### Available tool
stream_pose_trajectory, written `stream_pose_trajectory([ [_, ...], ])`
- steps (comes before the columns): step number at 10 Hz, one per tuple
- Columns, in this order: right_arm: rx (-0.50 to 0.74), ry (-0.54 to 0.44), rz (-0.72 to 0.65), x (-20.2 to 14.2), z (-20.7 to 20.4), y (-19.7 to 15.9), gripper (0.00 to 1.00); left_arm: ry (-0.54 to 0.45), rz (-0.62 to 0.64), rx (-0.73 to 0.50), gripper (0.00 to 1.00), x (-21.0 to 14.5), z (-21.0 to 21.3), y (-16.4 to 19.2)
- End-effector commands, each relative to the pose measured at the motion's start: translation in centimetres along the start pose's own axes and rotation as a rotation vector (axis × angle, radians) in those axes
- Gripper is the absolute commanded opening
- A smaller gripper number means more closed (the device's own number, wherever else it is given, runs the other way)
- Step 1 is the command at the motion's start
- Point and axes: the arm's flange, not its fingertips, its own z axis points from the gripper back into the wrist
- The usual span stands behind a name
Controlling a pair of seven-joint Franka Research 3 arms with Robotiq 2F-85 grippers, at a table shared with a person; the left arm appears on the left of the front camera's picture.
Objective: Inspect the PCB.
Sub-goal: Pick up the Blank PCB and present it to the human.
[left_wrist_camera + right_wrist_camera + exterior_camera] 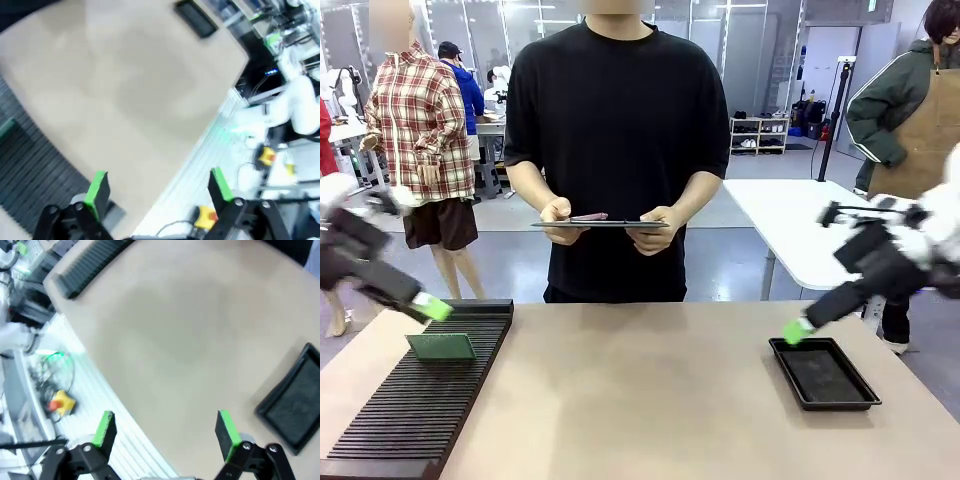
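Slotted rack (410, 410), near left: the circuit board (441, 346) stands propped in a slot, top edge free, probably for pinching. Left gripper (432, 306) moves fast, high above the bench, wide open, empty. Right gripper (796, 330) moves fast too, high above the bench, wide open, empty.

Tan bench (650, 400) spreads wide; a long black slotted rack (400, 420) lies along the 8 o'clock side; a shallow black tray (820, 375) sits flat at 4 o'clock, well apart.
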Motion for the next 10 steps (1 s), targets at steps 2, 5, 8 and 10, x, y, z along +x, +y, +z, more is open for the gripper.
stream_pose_trajectory([
  [2,0.265,-0.088,-0.214,-7.2,4.4,-4.7,1.00,-0.121,0.147,-0.207,1.00,-7.4,6.1,3.3],
  [5,0.360,-0.334,-0.354,-15.7,6.0,-6.4,1.00,-0.421,0.284,-0.199,1.00,-17.9,10.8,5.7],
  [8,0.367,-0.418,-0.391,-19.6,6.0,-5.9,1.00,-0.520,0.411,-0.170,1.00,-24.8,12.8,6.7],
  [10,0.349,-0.436,-0.398,-19.9,6.1,-5.6,1.00,-0.529,0.405,-0.152,1.00,-25.1,12.9,6.6],
])
